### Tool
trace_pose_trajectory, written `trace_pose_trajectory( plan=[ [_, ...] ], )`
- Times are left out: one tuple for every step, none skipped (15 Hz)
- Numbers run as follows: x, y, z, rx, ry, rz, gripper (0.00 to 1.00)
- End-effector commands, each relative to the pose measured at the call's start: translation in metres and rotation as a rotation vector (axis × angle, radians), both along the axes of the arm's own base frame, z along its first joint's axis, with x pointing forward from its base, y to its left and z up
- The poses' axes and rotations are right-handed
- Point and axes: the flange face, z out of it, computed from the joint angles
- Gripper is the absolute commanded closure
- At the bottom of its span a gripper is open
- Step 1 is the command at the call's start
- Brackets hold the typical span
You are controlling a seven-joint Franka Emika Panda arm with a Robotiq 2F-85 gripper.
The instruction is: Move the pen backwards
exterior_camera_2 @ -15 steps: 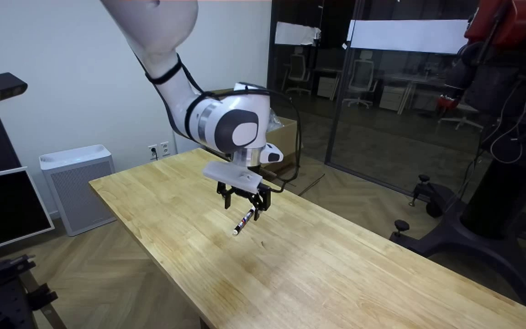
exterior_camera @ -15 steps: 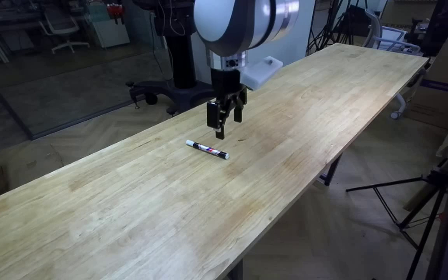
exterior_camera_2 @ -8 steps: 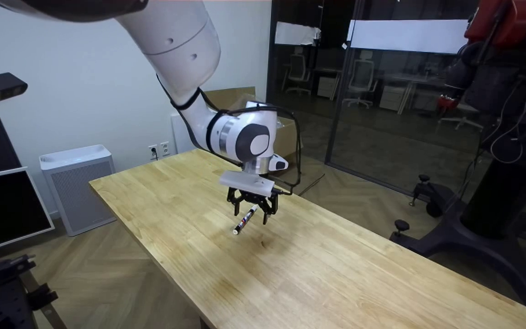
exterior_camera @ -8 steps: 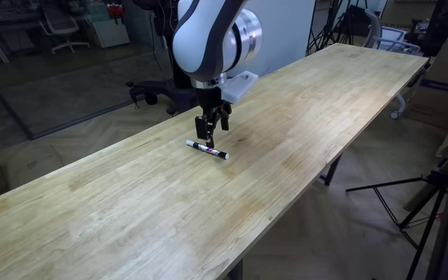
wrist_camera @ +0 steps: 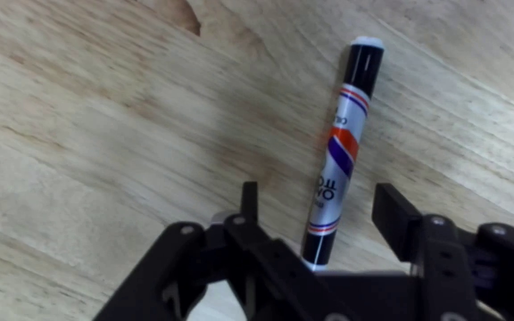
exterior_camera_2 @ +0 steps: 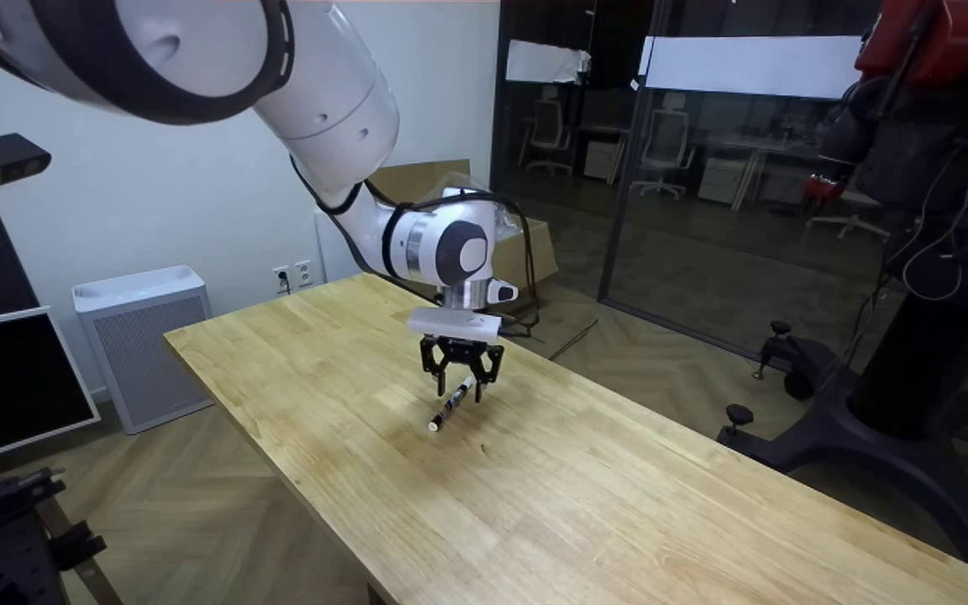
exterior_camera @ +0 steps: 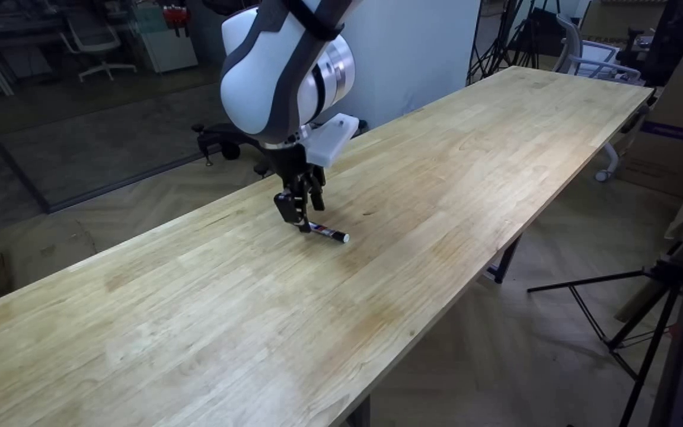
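Black, the gripper (exterior_camera: pixel 312 219) gapes; in an exterior view it hides one end of the pen (exterior_camera: pixel 331 232).

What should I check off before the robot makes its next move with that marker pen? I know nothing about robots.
1. Gripper open: ok. Its two fingers stand apart.
2. Marker pen between the fingers: ok. In the wrist view it runs through the gap, with space on both sides.
3. Marker pen lying flat on the wooden table: ok.
4. Fingers low enough to grip: cannot tell. Their exact height against the pen is unclear.
5. Marker pen gripped, ready to move: not ok. The fingers have not closed on it.
6. Which way is "backwards": cannot tell. Nothing visible marks it.
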Motion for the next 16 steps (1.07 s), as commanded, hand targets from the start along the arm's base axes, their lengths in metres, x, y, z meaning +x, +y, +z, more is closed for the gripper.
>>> trace_pose_trajectory(
  plan=[
    [0.017, 0.005, 0.003, -0.034, -0.007, 0.004, 0.61],
    [0.019, 0.006, 0.003, -0.033, -0.010, 0.004, 0.67],
    [0.020, 0.006, 0.003, -0.029, -0.011, 0.003, 0.75],
    [0.021, 0.005, 0.002, -0.021, -0.013, -0.004, 0.81],
    [0.022, 0.004, 0.001, -0.011, -0.013, -0.010, 0.89],
    [0.022, 0.003, -0.003, 0.006, -0.013, -0.022, 0.95],
    [0.021, 0.001, -0.007, 0.023, -0.010, -0.037, 1.00],
    [0.020, -0.001, -0.010, 0.042, -0.006, -0.051, 0.99],
    [0.020, -0.003, -0.011, 0.054, -0.006, -0.067, 0.96],
    [0.019, -0.005, -0.011, 0.067, -0.006, -0.080, 0.96],
    [0.019, -0.006, -0.010, 0.076, -0.010, -0.091, 0.96],
    [0.020, -0.008, -0.007, 0.083, -0.016, -0.103, 0.96],
    [0.019, -0.010, -0.004, 0.088, -0.023, -0.118, 0.96],
    [0.018, -0.013, 0.001, 0.090, -0.036, -0.146, 0.96],
    [0.016, -0.018, 0.006, 0.098, -0.049, -0.193, 0.96],
    [0.012, -0.024, 0.011, 0.100, -0.064, -0.248, 0.96]
  ],
)
